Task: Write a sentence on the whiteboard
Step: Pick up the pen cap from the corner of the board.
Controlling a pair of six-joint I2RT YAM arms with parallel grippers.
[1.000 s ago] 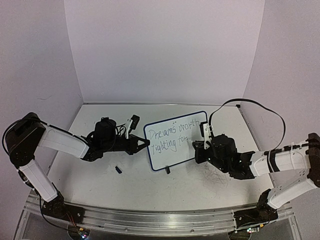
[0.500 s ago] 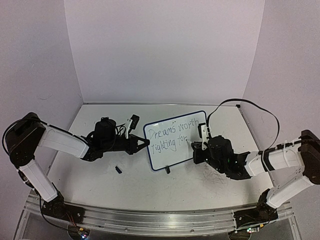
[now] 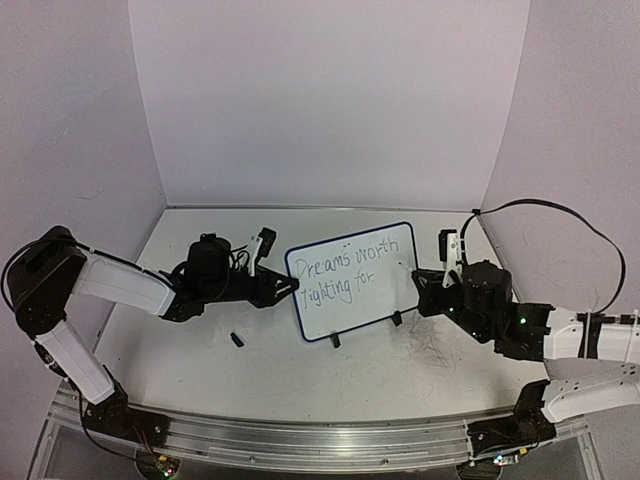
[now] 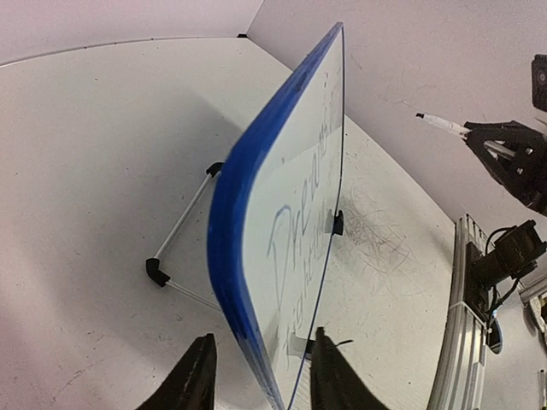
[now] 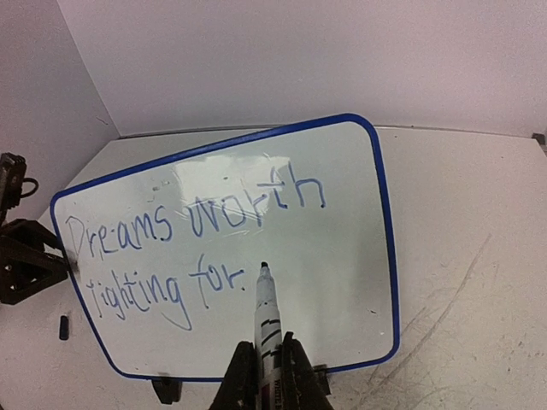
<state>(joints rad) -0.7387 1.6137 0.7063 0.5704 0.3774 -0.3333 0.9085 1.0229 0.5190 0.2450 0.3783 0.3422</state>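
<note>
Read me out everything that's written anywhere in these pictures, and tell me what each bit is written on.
"Dreams worth": top line of the sentence, blue handwriting on the whiteboard.
"fighting for": its second line, on the same board.
Markings on the barrel of the marker: too blurred to read.
Grey scribbles on the tabletop: no words in them.

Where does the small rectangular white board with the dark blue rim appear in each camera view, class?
Top external: the small blue-rimmed whiteboard stands at the centre of the white tabletop.
Left wrist: whiteboard seen edge-on, blue rim rising from bottom centre to the top.
Right wrist: whiteboard face-on, filling the middle, behind the white marker.
Shared landmark: grey scribble scuffs on the tabletop beside it.
</note>
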